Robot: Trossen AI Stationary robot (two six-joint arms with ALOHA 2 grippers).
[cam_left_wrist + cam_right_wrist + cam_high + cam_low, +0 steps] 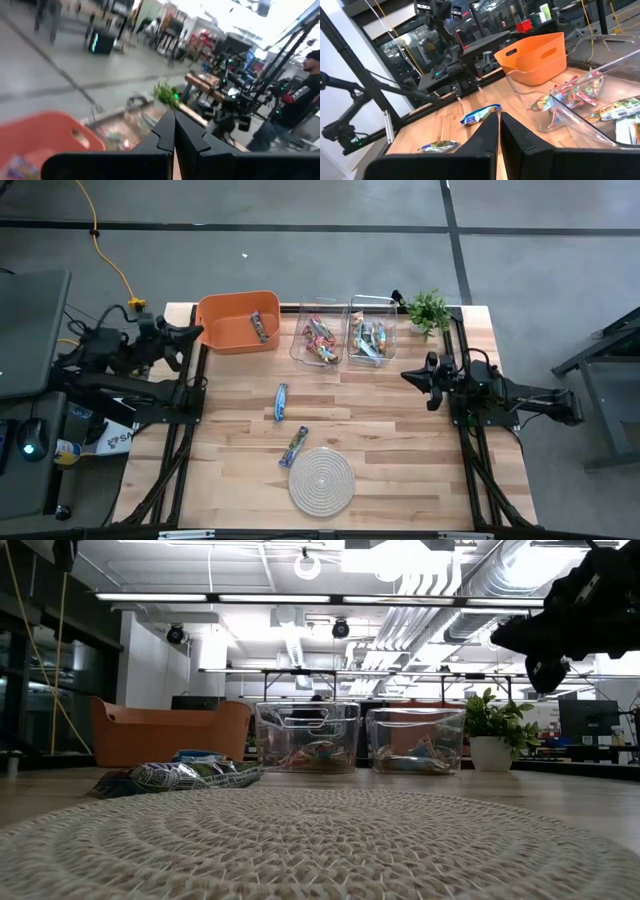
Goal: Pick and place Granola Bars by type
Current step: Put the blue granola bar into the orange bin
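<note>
Two granola bars lie flat on the wooden table: a blue one (281, 401) (480, 115) and a greenish one (294, 445) (438, 146) near the rope mat. One bar (262, 327) lies in the orange bin (238, 320). Two clear bins (320, 332) (371, 330) hold several bars each. My left gripper (198, 332) (174, 131) is shut and empty, raised at the table's left edge beside the orange bin. My right gripper (405, 375) (499, 131) is shut and empty, raised at the right side, pointing toward the table's middle.
A round coiled rope mat (321, 479) lies near the front edge. A small potted plant (428, 308) stands at the far right corner beside the clear bins. A person (300, 100) stands in the room beyond the table. Bare wood shows between the bars and my right arm.
</note>
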